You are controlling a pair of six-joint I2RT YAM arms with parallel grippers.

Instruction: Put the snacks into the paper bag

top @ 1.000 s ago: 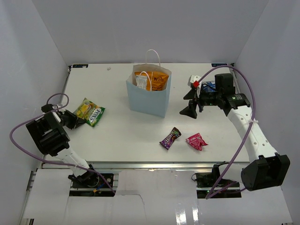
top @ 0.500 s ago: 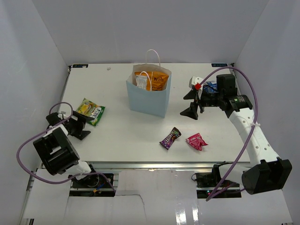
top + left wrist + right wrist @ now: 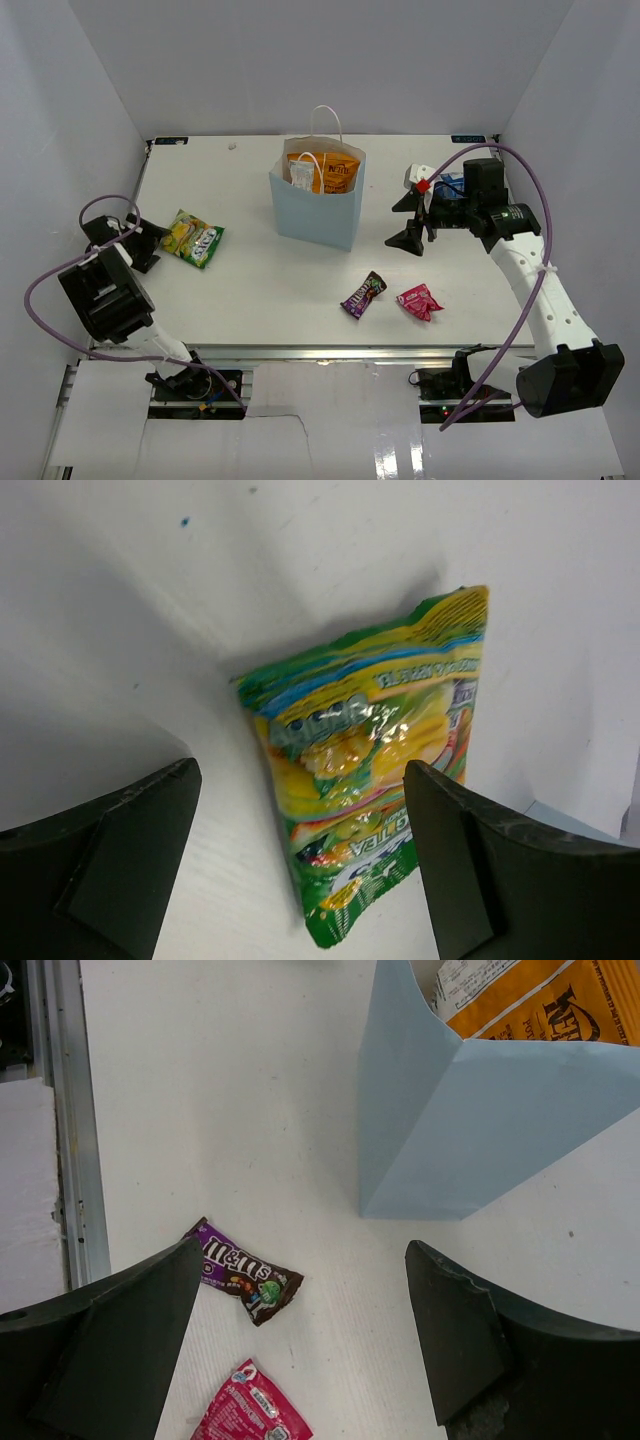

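Note:
The pale blue paper bag [image 3: 312, 212] stands upright at mid-table, with an orange chip bag [image 3: 337, 176] and a white packet [image 3: 302, 172] inside it. A green-yellow snack [image 3: 193, 238] lies flat at the left. My left gripper [image 3: 148, 247] is open just left of it; in the left wrist view the snack [image 3: 370, 770] lies ahead with its near end between the spread fingers of the gripper [image 3: 300, 780]. A purple snack [image 3: 363, 294] and a pink-red one [image 3: 419, 301] lie front right. My right gripper [image 3: 410, 220] hangs open and empty, right of the bag.
A blue packet [image 3: 446, 184] shows partly behind the right wrist. White walls close in the table on the left, back and right. In the right wrist view the bag [image 3: 450, 1130], purple snack [image 3: 245, 1275] and pink-red snack [image 3: 250, 1410] lie below the open gripper [image 3: 300, 1260].
My left gripper has gone from shut to open and drawn back to the left of the green-yellow snack. The right arm has barely moved.

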